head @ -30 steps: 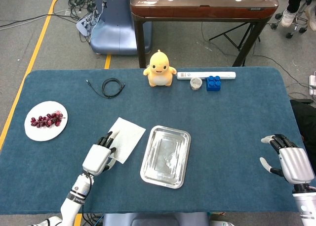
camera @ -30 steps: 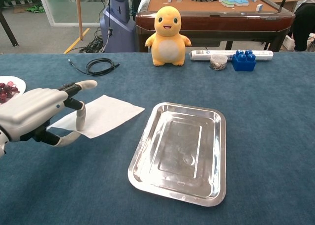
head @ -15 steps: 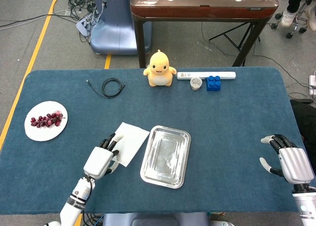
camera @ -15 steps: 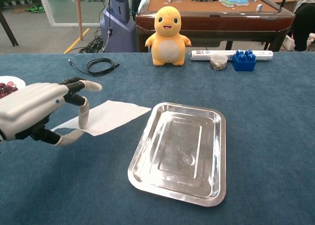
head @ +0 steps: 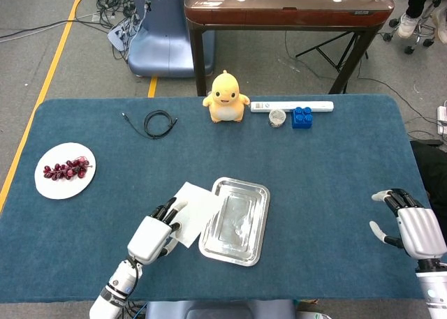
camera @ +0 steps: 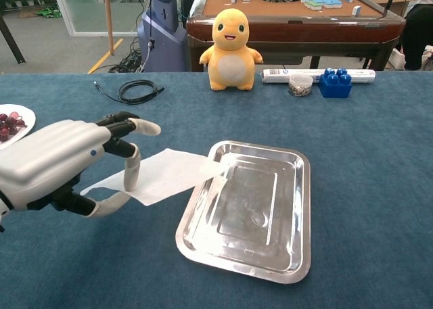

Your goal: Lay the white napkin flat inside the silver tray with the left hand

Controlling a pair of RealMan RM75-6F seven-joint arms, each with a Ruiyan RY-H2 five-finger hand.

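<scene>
The white napkin (head: 198, 211) (camera: 169, 175) is held above the blue table, its right corner over the left rim of the silver tray (head: 244, 232) (camera: 267, 207). My left hand (head: 155, 236) (camera: 57, 161) pinches the napkin's near-left edge between thumb and a finger, other fingers spread. My right hand (head: 412, 228) hovers at the table's right edge, fingers curled loosely apart, holding nothing; the chest view does not show it.
A yellow plush toy (head: 225, 97), a white bar (head: 292, 106), a small jar (head: 277, 117) and a blue block (head: 302, 116) stand along the back. A black cable (head: 155, 123) lies back left. A plate of grapes (head: 65, 170) sits at far left.
My left hand has carried the napkin rightward above the table; its right corner now overlaps the tray's left rim. The right hand has not moved.
</scene>
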